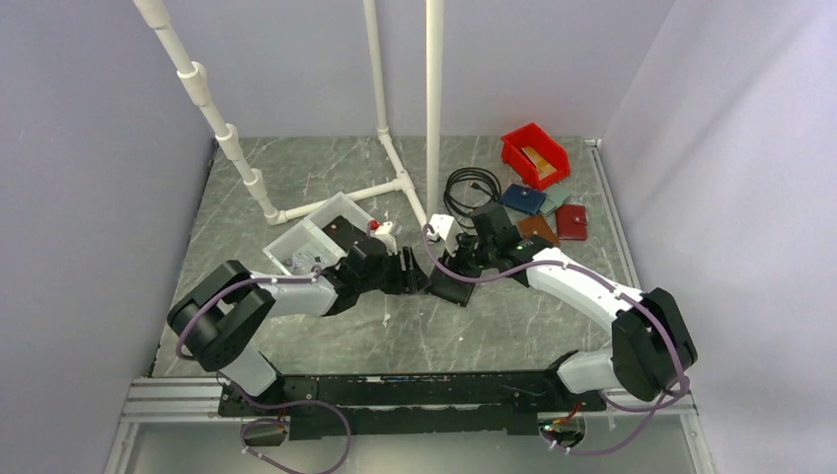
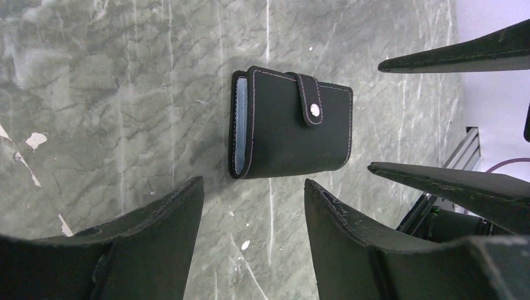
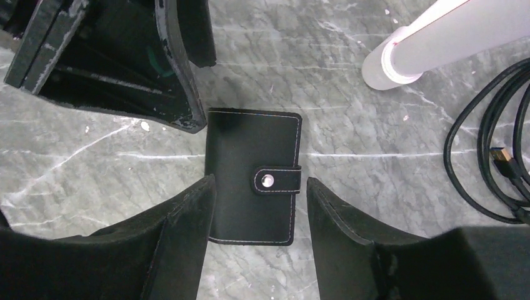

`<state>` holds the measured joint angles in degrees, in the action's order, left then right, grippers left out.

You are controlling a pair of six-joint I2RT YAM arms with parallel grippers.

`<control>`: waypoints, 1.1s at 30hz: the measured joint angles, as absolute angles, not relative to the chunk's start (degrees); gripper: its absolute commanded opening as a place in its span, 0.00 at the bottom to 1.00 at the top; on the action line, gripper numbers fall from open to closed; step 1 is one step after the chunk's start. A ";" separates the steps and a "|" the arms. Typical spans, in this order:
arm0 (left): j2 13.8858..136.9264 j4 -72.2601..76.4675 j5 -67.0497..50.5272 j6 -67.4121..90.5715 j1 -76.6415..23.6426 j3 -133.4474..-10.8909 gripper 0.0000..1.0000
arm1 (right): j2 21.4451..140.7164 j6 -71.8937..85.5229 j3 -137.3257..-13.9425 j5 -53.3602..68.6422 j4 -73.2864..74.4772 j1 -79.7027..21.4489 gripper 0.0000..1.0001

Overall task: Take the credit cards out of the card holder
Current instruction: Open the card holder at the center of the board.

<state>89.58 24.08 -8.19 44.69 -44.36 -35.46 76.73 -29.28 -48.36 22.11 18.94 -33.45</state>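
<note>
The card holder (image 1: 452,288) lies flat and closed on the marble table, its strap snapped shut. It shows in the left wrist view (image 2: 294,125) and the right wrist view (image 3: 250,156). No credit cards show; only a pale grey-blue inner edge (image 2: 240,125) is visible. My left gripper (image 1: 421,276) (image 2: 254,187) is open and empty, just left of the holder. My right gripper (image 1: 460,267) (image 3: 260,184) is open above the holder, its fingers on either side of it, not touching. The two grippers face each other closely.
A red bin (image 1: 534,155) stands at the back right, with dark blue (image 1: 522,198), brown (image 1: 537,229) and red (image 1: 571,221) wallets near it. A black cable (image 1: 471,186) (image 3: 494,156), white pipes (image 1: 432,99) (image 3: 400,62) and a white tray (image 1: 316,237) lie behind.
</note>
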 measured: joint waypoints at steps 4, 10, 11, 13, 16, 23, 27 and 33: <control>91.05 22.81 -7.68 44.05 -44.64 -36.80 0.64 | 79.00 -28.23 -48.25 19.49 18.02 -34.72 0.56; 92.99 24.38 -7.70 43.92 -44.73 -37.12 0.60 | 82.32 -27.53 -48.25 16.60 17.93 -36.14 0.55; 93.65 24.93 -7.70 43.99 -44.73 -37.12 0.59 | 82.48 -27.40 -48.25 16.29 17.91 -36.23 0.55; 94.74 25.76 -7.77 44.07 -44.73 -37.12 0.58 | 82.52 -27.27 -48.25 15.49 17.91 -36.34 0.55; 96.05 26.94 -7.94 44.25 -44.73 -37.21 0.57 | 82.74 -27.00 -48.25 14.83 17.61 -36.69 0.53; 98.72 29.80 -8.29 44.91 -44.84 -38.02 0.56 | 86.06 -26.55 -48.25 11.97 16.60 -38.22 0.50; 99.90 30.48 -8.21 45.30 -44.84 -38.85 0.53 | 86.89 -26.35 -48.25 10.44 16.51 -38.30 0.48; 101.19 31.05 -7.94 46.00 -44.84 -39.42 0.43 | 87.29 -26.30 -48.25 8.82 16.23 -38.35 0.41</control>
